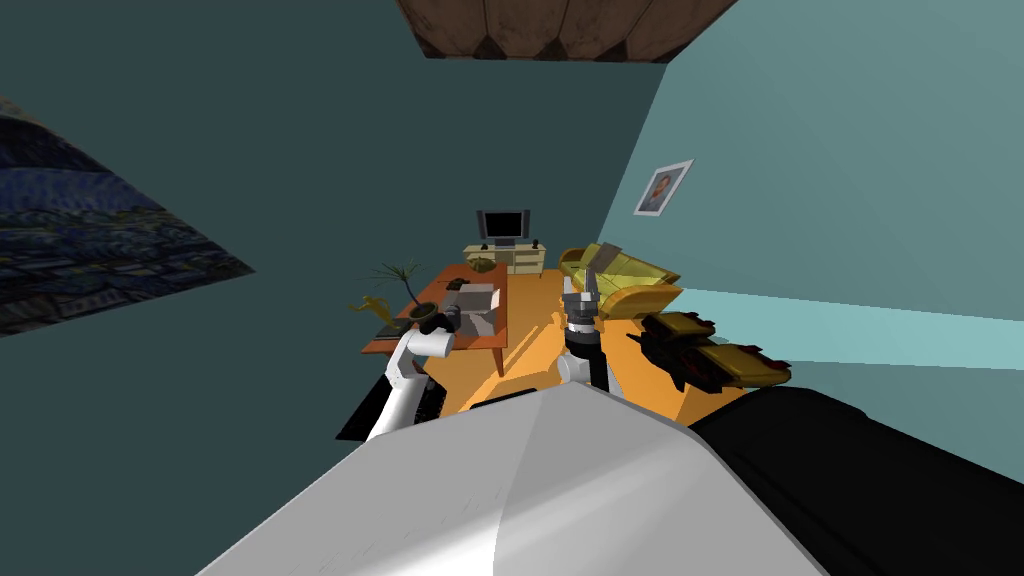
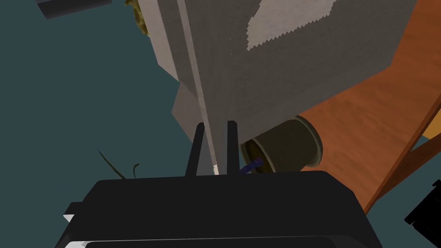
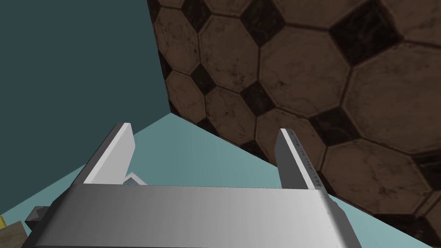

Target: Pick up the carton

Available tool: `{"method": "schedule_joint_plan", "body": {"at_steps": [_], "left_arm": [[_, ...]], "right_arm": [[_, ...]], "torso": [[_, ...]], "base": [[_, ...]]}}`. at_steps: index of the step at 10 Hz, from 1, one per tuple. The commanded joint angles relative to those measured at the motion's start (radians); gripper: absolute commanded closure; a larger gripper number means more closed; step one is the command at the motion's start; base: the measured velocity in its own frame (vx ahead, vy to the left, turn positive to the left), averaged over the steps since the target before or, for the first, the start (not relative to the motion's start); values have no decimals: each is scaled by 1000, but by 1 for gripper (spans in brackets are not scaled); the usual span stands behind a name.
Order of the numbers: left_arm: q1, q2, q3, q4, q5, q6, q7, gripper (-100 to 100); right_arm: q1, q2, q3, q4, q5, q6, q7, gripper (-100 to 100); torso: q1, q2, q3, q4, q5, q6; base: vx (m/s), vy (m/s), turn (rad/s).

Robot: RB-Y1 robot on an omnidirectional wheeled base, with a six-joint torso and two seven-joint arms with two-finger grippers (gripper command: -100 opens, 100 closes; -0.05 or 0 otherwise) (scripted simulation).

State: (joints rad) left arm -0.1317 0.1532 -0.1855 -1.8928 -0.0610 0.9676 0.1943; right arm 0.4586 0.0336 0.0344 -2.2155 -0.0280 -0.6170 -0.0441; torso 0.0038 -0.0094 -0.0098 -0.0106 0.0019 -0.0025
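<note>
**Carton** (image 1: 478,302): grey box, shown at the centre of the head frame over the orange-brown worktop (image 2: 366,129). Whether it rests there or is lifted cannot be told.

**Left end effector** (image 2: 215,125): narrowed, with a thin carton flap pinched between the fingers. The body is judged too broad to be spanned.

**Right end effector** (image 3: 204,129): spread wide, nothing held, raised right of centre. It is presumably parked clear of the lift.

carton (image 2: 275,73): flat grey, paler jagged patch on one face. table (image 2: 370,125): orange-brown wood grain. pot (image 2: 288,144) by carton: olive-brown. sofa (image 1: 630,275), far right: yellow. left wall (image 1: 250,150): dark teal. ceiling (image 3: 323,73): brown octagon tiles, black diamonds.
</note>
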Motion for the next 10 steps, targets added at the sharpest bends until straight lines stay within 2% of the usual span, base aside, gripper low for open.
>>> {"method": "schedule_joint_plan", "body": {"at_steps": [1, 2, 3, 4, 5, 6, 7, 8, 9, 10], "left_arm": [[40, -4, -33, -50, -17, 20, 9, 100], [40, -4, -33, -66, -17, 20, 9, 100], [73, -8, -61, -99, -31, 36, 16, 100], [73, -8, -61, -115, -31, 36, 16, 100], [106, -11, -89, -153, -45, 52, 24, 100], [106, -11, -89, -165, -45, 52, 24, 100], [139, -14, -117, -202, -58, 68, 32, 100], [139, -14, -117, -214, -58, 68, 32, 100], [134, -15, -114, -195, -60, 61, 31, 100], [133, -15, -115, -196, -60, 61, 31, 0]], "right_arm": [[0, 0, 0, 0, 0, 0, 0, 0], [0, 0, 0, 0, 0, 0, 0, 0], [0, 0, 0, 0, 0, 0, 0, 0], [0, 0, 0, 0, 0, 0, 0, 0], [0, 0, 0, 0, 0, 0, 0, 0], [0, 0, 0, 0, 0, 0, 0, 0], [0, 0, 0, 0, 0, 0, 0, 0], [0, 0, 0, 0, 0, 0, 0, 0], [0, 0, 0, 0, 0, 0, 0, 0], [0, 0, 0, 0, 0, 0, 0, 0]], "torso": [[0, 0, 0, 0, 0, 0], [1, 1, 0, 0, 0, 0], [1, 1, 1, 1, 0, 0], [0, 1, 1, 1, 0, 0], [0, 2, 2, 1, 0, 0], [0, 2, 1, 1, 0, 0], [0, 2, 2, 2, 0, 1], [0, 2, 2, 2, 1, 0], [0, 3, 3, 2, 1, 1], [0, 4, 3, 2, 1, 1]], "base": [[51, 27, 77], [44, 17, 42], [62, 13, 69], [52, 8, 44], [66, 8, 84], [53, 5, 48], [60, 7, 82], [47, 7, 34], [16, 3, -3], [0, 0, 0]]}}
